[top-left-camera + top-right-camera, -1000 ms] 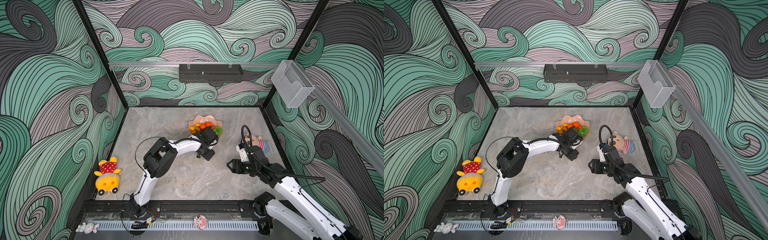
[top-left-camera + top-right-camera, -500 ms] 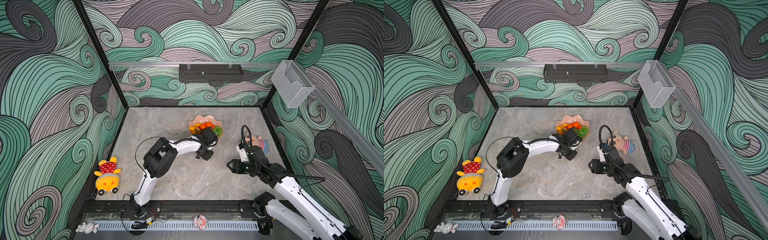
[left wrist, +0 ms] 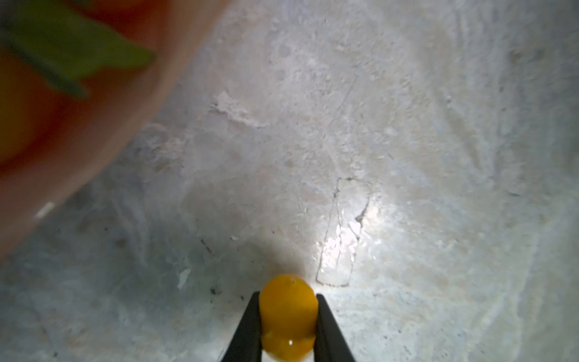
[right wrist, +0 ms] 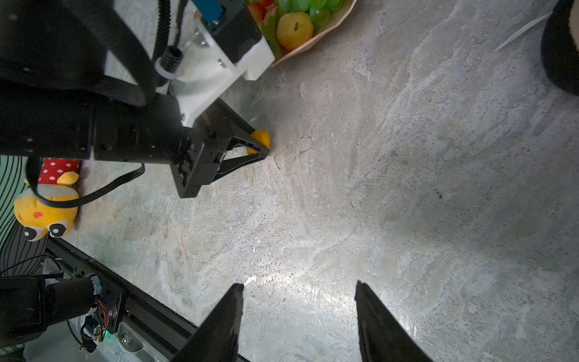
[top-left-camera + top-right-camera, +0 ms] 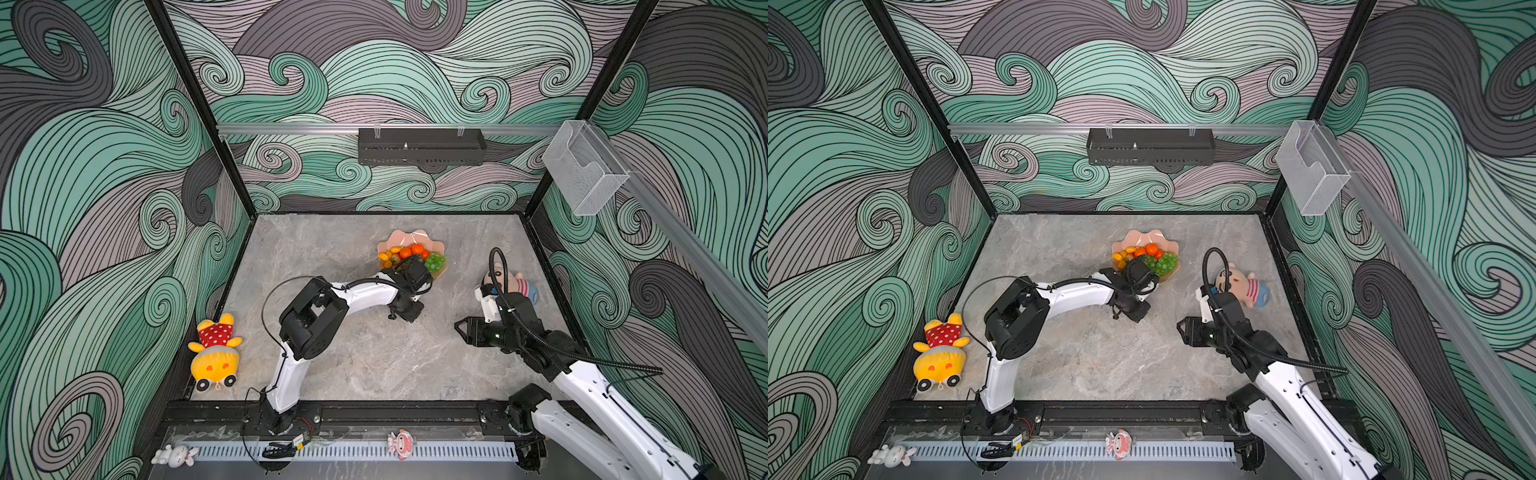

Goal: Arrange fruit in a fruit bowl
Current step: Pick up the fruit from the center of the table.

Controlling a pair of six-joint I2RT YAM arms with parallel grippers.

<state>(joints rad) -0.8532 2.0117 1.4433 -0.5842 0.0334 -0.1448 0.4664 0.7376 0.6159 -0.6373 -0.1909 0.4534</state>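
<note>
While my left tool (image 3: 287, 295) is clenched on a small yellow fruit (image 3: 287, 310), the move I have to plan turns on where the bowl (image 5: 411, 237) sits from those tips: it lies just beyond the tool on the side away from the arm's base, near enough that its pink rim (image 3: 141, 109) crowds the left wrist view. I judge a short lift and a reach forward over that rim would do it. The fruit is an oval. As far as I can tell, its long axis runs along the fingers, with one rounded end poking out past the tips towards the tabletop (image 4: 407, 188) and the fingers pinching its narrow waist from both sides. From the right wrist view, the left tool (image 4: 264, 150) points steeply down with the fruit (image 4: 261, 138) at or just above the stone, and I cannot tell whether it has cleared the surface. My right tool (image 4: 299, 285) is released, its fingers spread over bare tabletop and holding nothing, well apart from both fruit and bowl, so the left arm is plainly the nearer one. The bowl already holds grapes (image 5: 1163, 262) and tangerines (image 5: 1151, 249), which leaves its near edge as the likeliest free spot.
</note>
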